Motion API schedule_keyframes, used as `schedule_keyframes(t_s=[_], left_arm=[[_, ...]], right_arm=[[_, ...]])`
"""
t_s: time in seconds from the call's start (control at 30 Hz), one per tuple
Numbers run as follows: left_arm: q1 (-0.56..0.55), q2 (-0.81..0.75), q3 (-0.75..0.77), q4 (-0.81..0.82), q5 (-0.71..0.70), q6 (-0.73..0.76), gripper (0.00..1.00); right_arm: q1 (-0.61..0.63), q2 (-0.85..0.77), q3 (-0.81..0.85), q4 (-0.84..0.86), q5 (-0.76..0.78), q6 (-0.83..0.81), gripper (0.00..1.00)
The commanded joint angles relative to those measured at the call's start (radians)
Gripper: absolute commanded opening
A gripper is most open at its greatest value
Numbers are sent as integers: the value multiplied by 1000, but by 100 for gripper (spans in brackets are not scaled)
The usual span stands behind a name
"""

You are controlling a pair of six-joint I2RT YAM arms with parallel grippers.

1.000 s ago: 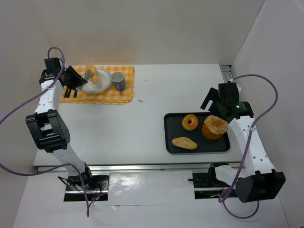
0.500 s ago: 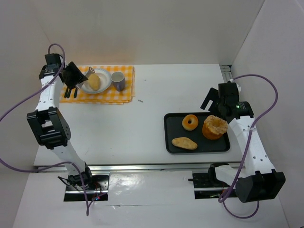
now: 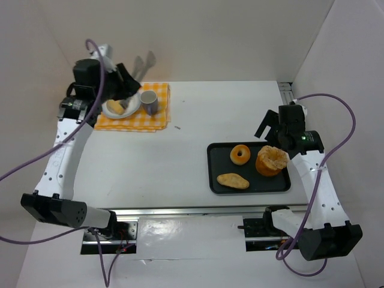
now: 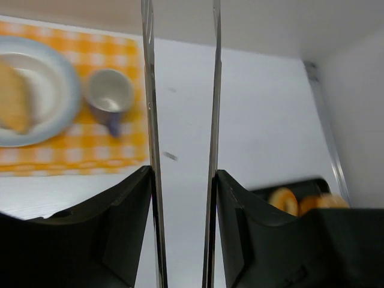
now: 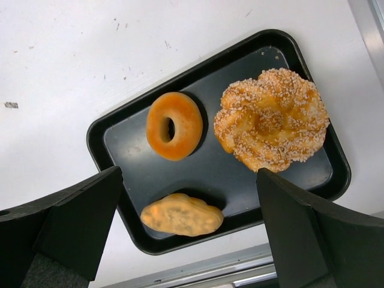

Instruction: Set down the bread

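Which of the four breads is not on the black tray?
The pale oblong bread on the white plate, far left on the checked cloth beside the mug; the ring, sugared bun and flat roll all lie in the tray.
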Motion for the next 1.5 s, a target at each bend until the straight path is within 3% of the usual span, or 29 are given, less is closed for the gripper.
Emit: schedule_keyframes(t_s=[0.0, 0.23, 0.33, 0.5, 0.93, 1.07, 1.47], left_arm=[[-171, 2, -98, 45, 128, -14, 58], [-527, 125, -214, 127, 241, -77, 59], [-577, 212, -234, 163, 298, -104, 59], [-698, 330, -145, 137, 282, -84, 60], [-752, 455, -66, 58, 145, -84, 61], [-782, 455, -57, 49, 35, -93, 61], [-791, 573, 88, -90, 142, -32, 59]], right_arm=[[-2, -20, 76, -7, 3, -4, 100], [-2, -101, 119, -17, 56, -4, 100], [-2, -133, 128, -3, 66, -4, 100], [-2, -109, 139, -25, 76, -4, 100], [-2, -80, 120, -5, 56, -14, 100], [-2, -80, 99, 15, 47, -14, 100], [-2, -71, 77, 33, 47, -14, 100]])
